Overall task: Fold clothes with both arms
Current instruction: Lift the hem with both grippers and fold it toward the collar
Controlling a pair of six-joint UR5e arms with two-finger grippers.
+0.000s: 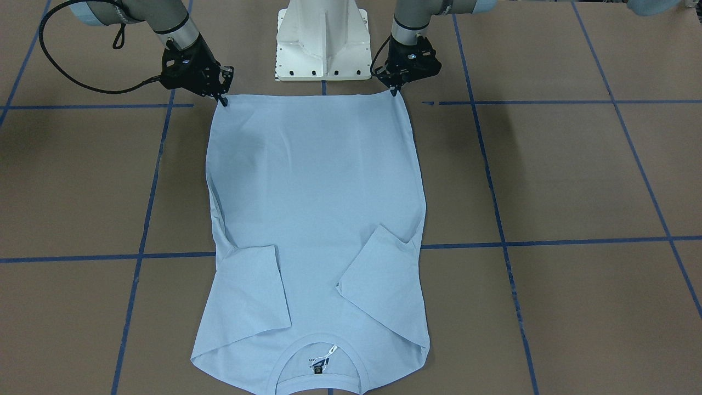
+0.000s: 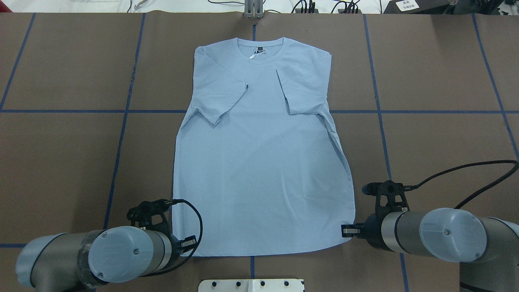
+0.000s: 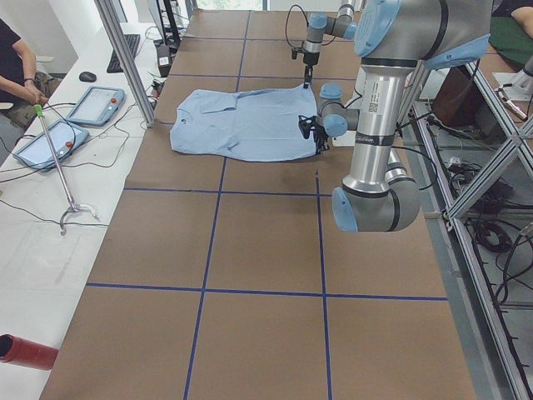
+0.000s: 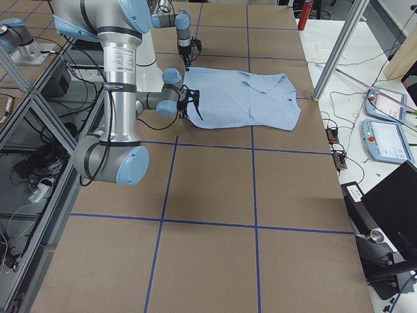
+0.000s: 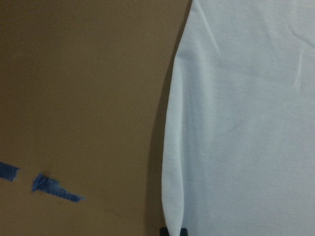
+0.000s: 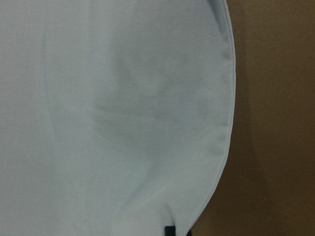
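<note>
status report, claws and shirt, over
Left claw and right claw shut on hem corners. T-shirt flat, sleeves folded in. Nothing seen blocking.

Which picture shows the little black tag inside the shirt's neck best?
The front-facing view: the tag sits close to that camera, inside the T-shirt's collar. Overhead it is a speck. The side views leave it too small, and wrist cameras see only hem cloth.

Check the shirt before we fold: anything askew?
The folded-in sleeves do not match: the sleeve on the robot's left lies slanted across the T-shirt, the sleeve on its right nearly straight.
</note>
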